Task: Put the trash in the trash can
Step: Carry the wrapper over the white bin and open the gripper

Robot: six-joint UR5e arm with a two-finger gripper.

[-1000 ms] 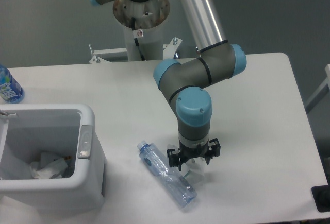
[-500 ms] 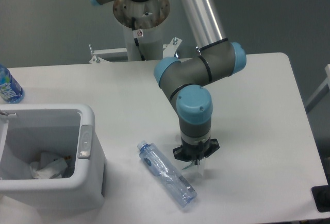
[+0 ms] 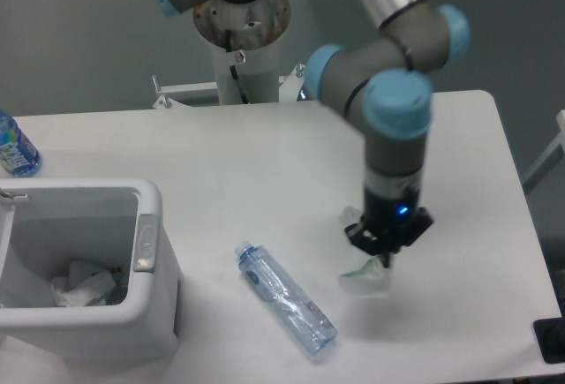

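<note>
One fixed camera looks down from high at the front across the desk (image 3: 221, 163) (arm's base at the far edge).

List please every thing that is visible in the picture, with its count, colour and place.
clear water bottle: 1, clear with blue cap and pale label, lying on the table in front, right of the bin.
pale object: 1, whitish, at the gripper's fingertips, above the table; what it is cannot be told.
trash bin: 1, white with grey side latch, front left of the table.
crumpled scraps: white, inside the bin.
second bottle: 1, blue with bright label, far left edge.
table: 1, white.
pedestal: 1, white, behind the table.
gripper: 1, black, over the table's right part.
arm: 1, grey with light blue joints.
</note>
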